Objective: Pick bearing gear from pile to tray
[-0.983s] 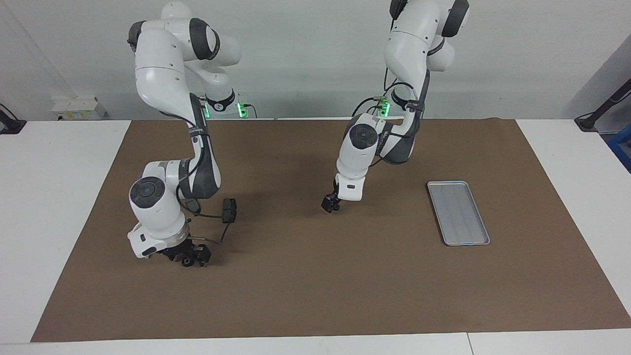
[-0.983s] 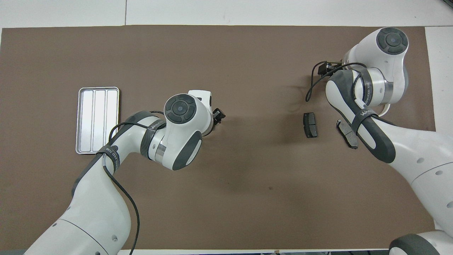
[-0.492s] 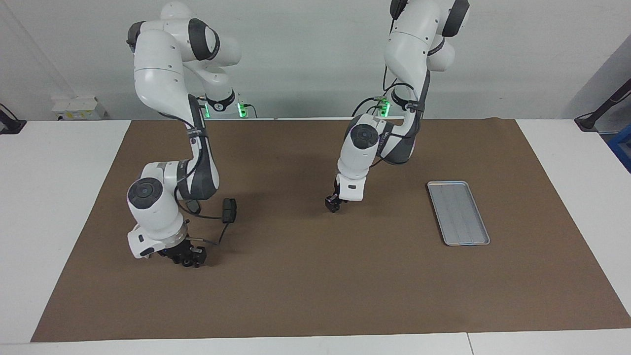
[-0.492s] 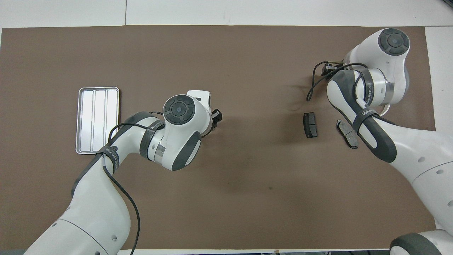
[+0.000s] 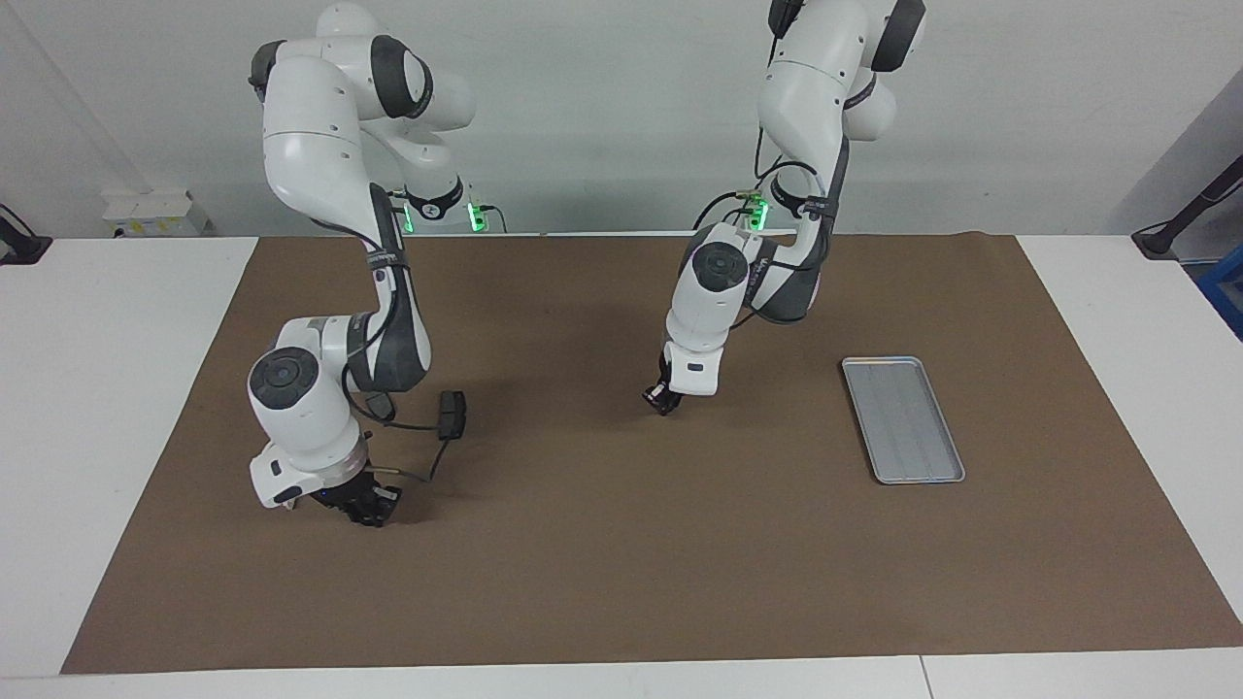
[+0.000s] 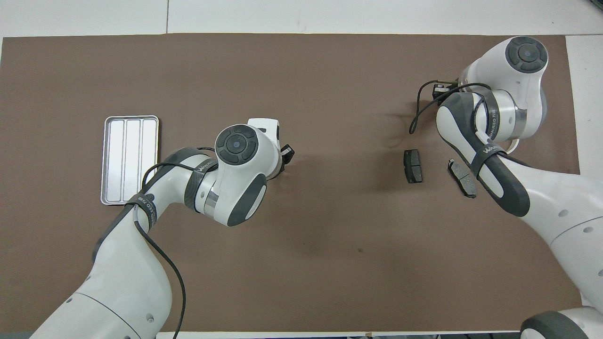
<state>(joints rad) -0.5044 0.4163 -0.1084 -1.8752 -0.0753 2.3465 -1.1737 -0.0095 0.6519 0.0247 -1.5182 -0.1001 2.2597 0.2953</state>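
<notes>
Of the pile, two dark grey brake pads show: one (image 6: 413, 165) (image 5: 452, 413) and a second (image 6: 462, 178) partly under the right arm. The bearing gear is hidden. My right gripper (image 5: 372, 512) (image 6: 439, 89) is down at the mat beside the pads, toward the right arm's end. Its fingertips are drawn together, and whatever may be between them is hidden. My left gripper (image 5: 663, 400) (image 6: 286, 153) is shut and hangs low over bare mat mid-table, with something small in it. The silver tray (image 5: 903, 419) (image 6: 130, 160) lies toward the left arm's end with nothing in it.
A brown mat (image 5: 621, 582) covers most of the white table. A black cable (image 6: 417, 117) loops from the right wrist over the mat near the pads. A white box (image 5: 155, 209) sits off the mat at the robots' end.
Both grippers have closed from wide open. The right gripper stayed down beside the brake pads, and the left gripper barely shifted over the mat.
</notes>
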